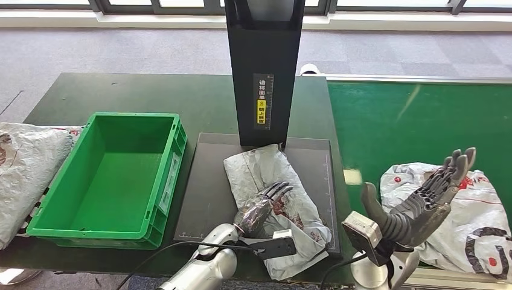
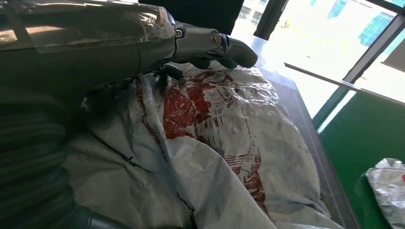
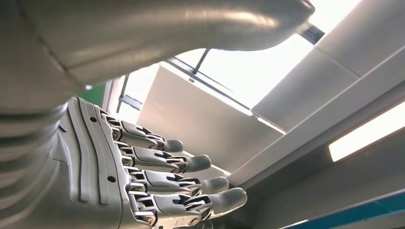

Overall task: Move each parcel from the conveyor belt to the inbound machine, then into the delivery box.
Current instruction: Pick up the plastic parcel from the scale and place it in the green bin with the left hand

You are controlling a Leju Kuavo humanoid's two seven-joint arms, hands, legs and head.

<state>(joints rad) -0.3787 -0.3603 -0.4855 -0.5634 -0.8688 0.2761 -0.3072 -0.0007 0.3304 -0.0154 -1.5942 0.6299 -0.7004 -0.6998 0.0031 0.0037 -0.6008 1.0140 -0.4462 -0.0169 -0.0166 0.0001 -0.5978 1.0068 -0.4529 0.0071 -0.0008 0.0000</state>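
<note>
Crumpled grey plastic parcel with red print (image 1: 275, 199) lies flat on black inbound machine platform (image 1: 202, 187). Second similar grey parcel (image 1: 477, 223) on green conveyor belt (image 1: 416, 121). Green plastic delivery box (image 1: 112, 175) empty.

Left silver arm (image 1: 208, 263) reaching forward; left dark many-fingered hand (image 1: 264, 204) laid palm-down, fingers extended and close together. Right silver arm (image 1: 386, 266) raised; right grey many-fingered hand (image 1: 422, 202) lifted, empty, fingers (image 3: 191, 163) extended, slightly spread, thumb apart.
</note>
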